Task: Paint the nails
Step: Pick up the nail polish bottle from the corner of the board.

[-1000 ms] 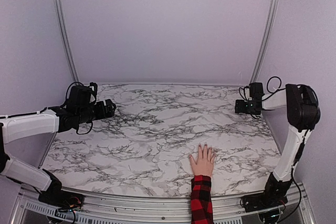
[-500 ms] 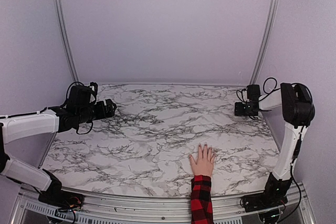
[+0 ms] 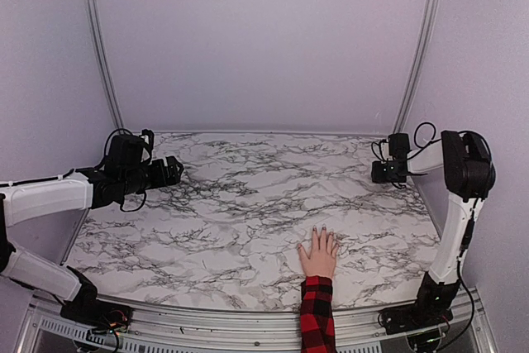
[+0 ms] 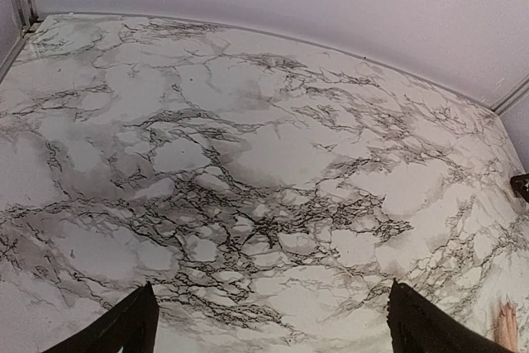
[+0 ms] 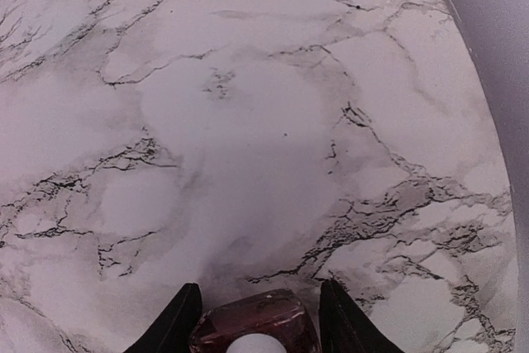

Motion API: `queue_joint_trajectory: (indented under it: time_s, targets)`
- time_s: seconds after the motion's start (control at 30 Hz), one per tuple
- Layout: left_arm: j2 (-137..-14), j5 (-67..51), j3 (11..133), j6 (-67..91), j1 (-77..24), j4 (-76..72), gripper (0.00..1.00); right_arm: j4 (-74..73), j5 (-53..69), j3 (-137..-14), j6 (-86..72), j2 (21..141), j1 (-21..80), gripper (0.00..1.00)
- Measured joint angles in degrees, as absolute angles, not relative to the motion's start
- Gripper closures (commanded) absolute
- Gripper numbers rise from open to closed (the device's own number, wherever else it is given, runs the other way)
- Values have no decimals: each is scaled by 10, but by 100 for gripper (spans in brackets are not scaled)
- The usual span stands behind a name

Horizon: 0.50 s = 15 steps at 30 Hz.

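Pale lilac walls (image 3: 264, 39) close in a marble-patterned bench (image 3: 248, 196), with a metal rail (image 3: 97, 47) running up each rear corner.

At the near edge, right of centre, a human hand (image 3: 319, 252) lies palm down on the bench, fingers spread and pointing toward the back wall. Its red-and-black plaid sleeve (image 3: 316, 316) reaches over the front rim. The nails (image 3: 323, 229) are tiny dark tips at the ends of those fingers, too small for their finish to be judged.

The left end effector (image 3: 175, 169) hangs over the left side of the bench, well apart from the hand. Its fingers are spread wide with nothing between them.

The right end effector (image 3: 377, 173) is at the far right, near the rear corner. In the right wrist view its two fingers press against the sides of a small dark red nail-polish bottle (image 5: 252, 324) with a white round top (image 5: 254, 345), gripping it. It too is well apart from the hand.
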State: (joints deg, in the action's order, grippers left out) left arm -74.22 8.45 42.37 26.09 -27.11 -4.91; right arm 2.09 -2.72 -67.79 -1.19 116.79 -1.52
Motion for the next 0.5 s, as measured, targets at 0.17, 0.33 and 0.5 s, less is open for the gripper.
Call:
queue_joint_trajectory:
  time_s: [0.17, 0.33, 0.5]
  targets:
    - [-742, 85, 424, 261, -271, -49, 1, 21, -21, -678, -12, 1168, -15, 60]
    - [-742, 86, 424, 261, -271, -49, 1, 25, -18, -676, -12, 1168, -15, 64]
    - [-742, 87, 424, 261, -271, -49, 1, 25, -17, -672, -10, 1164, -8, 65]
